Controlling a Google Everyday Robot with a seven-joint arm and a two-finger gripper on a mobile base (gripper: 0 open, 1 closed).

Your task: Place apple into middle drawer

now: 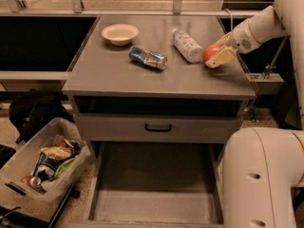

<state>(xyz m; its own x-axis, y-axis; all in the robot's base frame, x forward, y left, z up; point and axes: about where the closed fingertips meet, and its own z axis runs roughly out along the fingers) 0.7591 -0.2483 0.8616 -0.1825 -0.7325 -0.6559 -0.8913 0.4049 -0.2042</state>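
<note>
At cabinet top's right side, apple between gripper fingers.

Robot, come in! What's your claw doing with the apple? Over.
Claw at the apple, right side of countertop. Middle drawer open below. Bottle lying beside apple.

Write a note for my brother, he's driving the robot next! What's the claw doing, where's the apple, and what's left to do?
Claw: at the right rear of the cabinet top, right up against the apple. Whether it has a grip is not clear.
Apple: on the cabinet top, just right of the plastic bottle.
Middle drawer: pulled out at the bottom front, floor showing, no apple in it.
Done: drawer open, claw at the apple.
Left: lift the apple, carry it forward and down, and set it in the middle drawer.
</note>
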